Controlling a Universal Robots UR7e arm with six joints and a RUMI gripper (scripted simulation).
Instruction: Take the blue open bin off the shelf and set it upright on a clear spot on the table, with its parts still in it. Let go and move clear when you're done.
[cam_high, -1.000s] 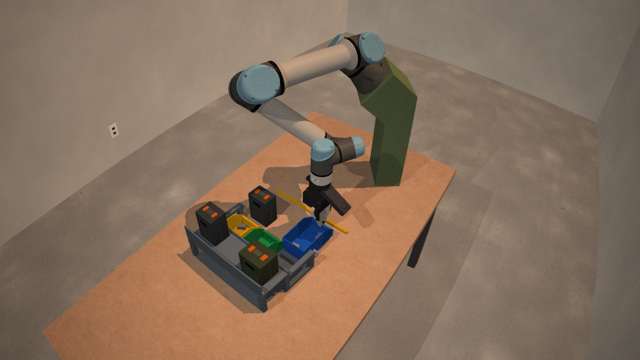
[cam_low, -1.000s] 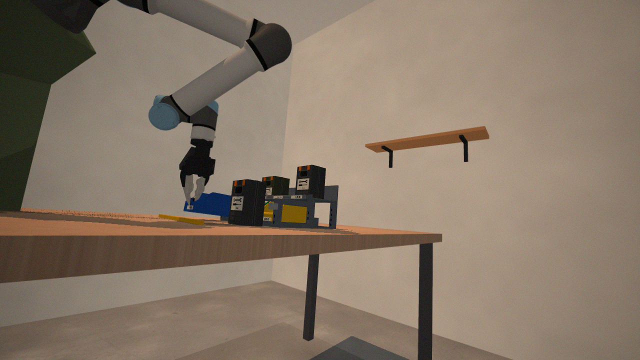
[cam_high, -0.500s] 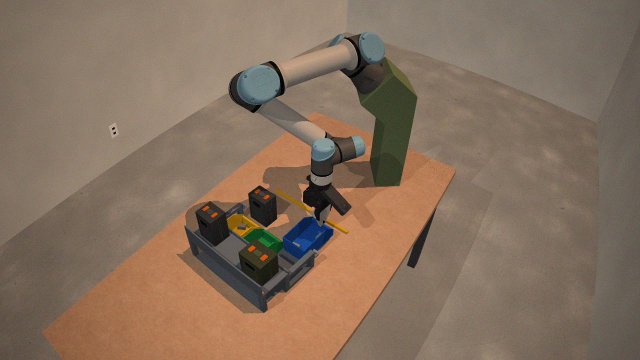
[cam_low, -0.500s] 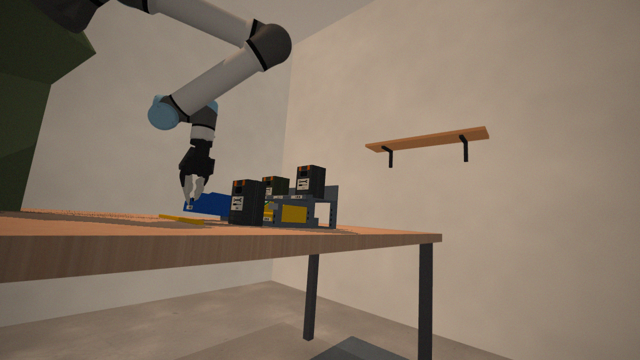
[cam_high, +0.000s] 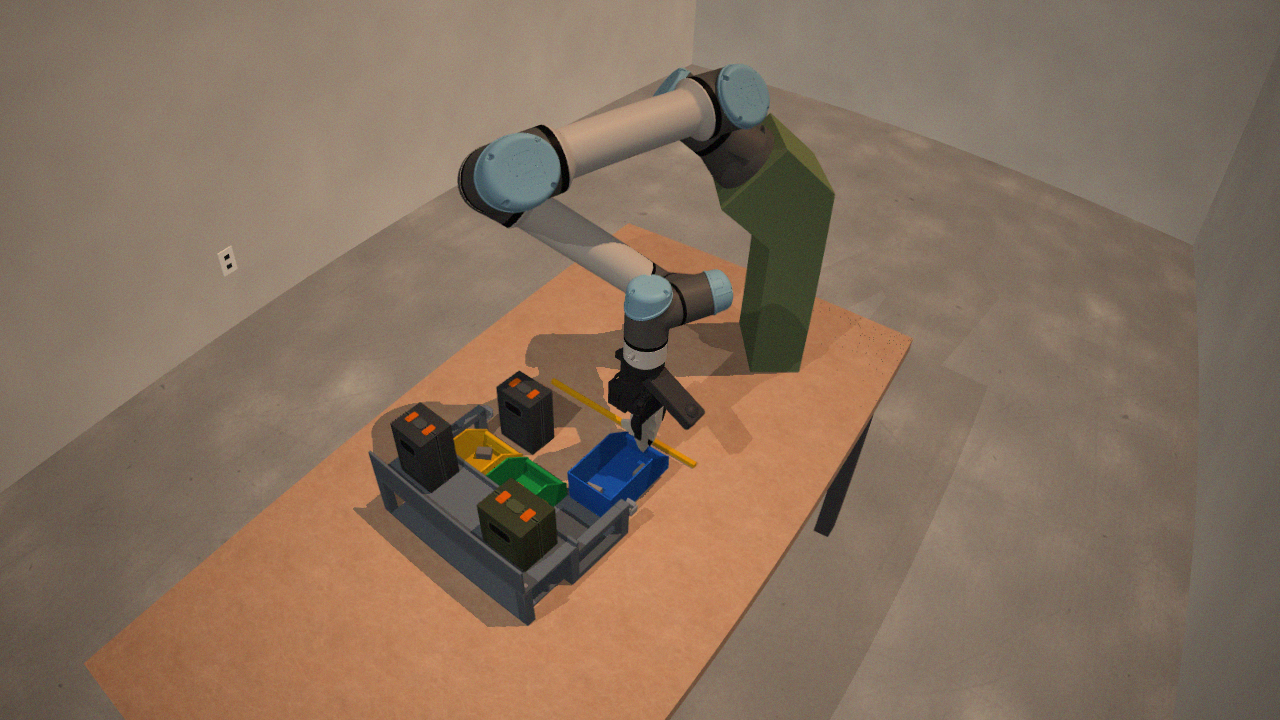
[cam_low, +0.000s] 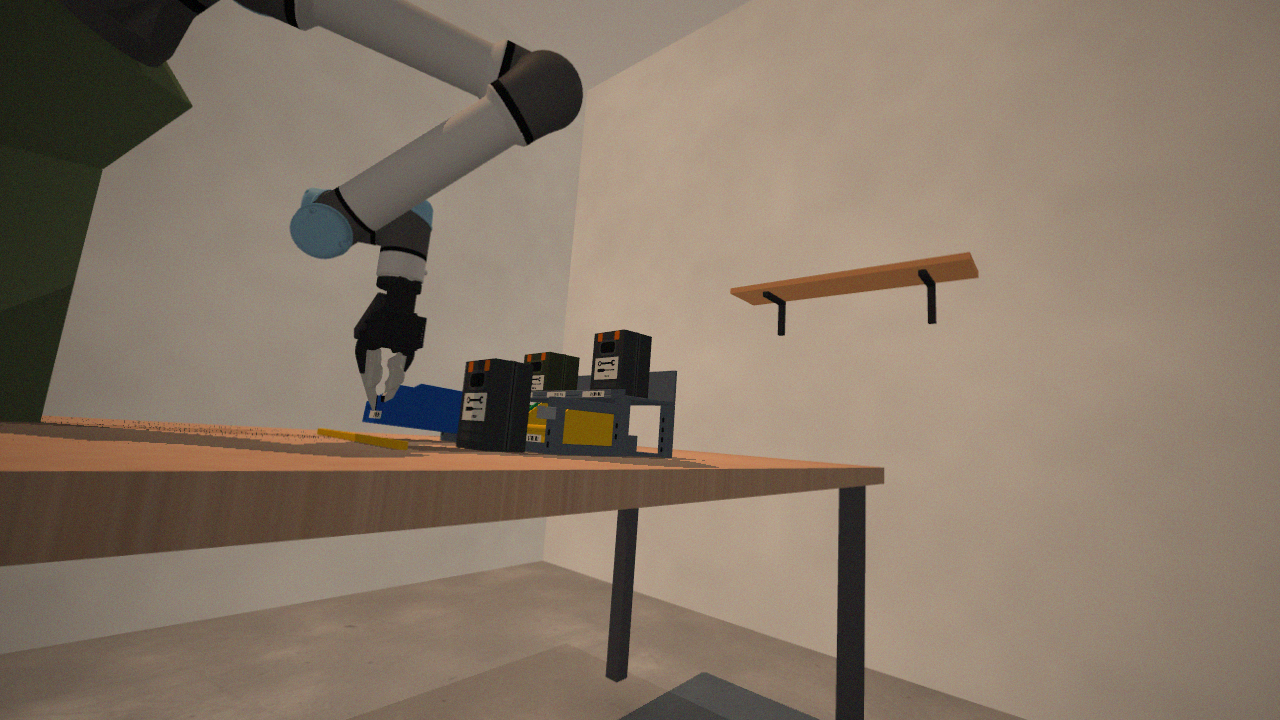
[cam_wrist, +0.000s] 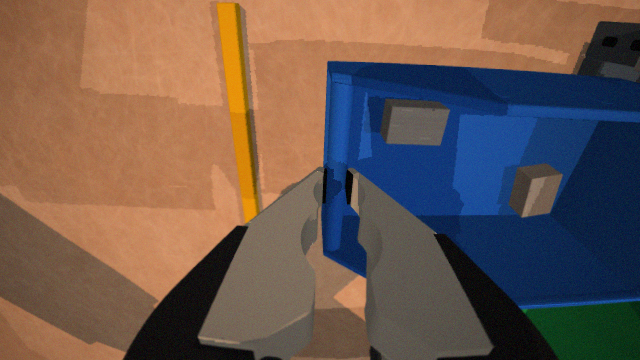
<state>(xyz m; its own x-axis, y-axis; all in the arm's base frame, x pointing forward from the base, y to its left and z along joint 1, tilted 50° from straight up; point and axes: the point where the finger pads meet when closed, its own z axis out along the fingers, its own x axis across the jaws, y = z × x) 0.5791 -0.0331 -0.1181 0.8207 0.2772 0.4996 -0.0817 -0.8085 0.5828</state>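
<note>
Tabletop: tan board (cam_high: 358, 662) (cam_low: 268, 510) (cam_wrist: 140, 65), with plain grey walls and concrete floor beyond.
Blue open bin (cam_high: 590, 488) (cam_low: 425, 407) (cam_wrist: 480, 250): open side up, front jutting from the grey shelf (cam_high: 447, 546) (cam_low: 666, 429) (cam_wrist: 595, 55), beside the green bin (cam_high: 537, 483) (cam_wrist: 590, 325).
Gripper (cam_high: 646, 445) (cam_low: 379, 400) (cam_wrist: 335, 171): appears clamped on the front lip; draw straight out, level, before turning aside.
Grey blocks (cam_high: 638, 467) (cam_wrist: 417, 122): two inside; you should move gently, since a dipping rear could slide them.
Yellow strip (cam_high: 581, 398) (cam_low: 362, 438) (cam_wrist: 235, 85): keep your landing spot off it, lower flat, then release and rise.
Dark toolbox (cam_high: 526, 411) (cam_low: 492, 402): hides the bin's rear in the exterior view.
Bin underside: you can't tell whether it bears on the shelf.
Bin rear: cut off in the wrist view.
</note>
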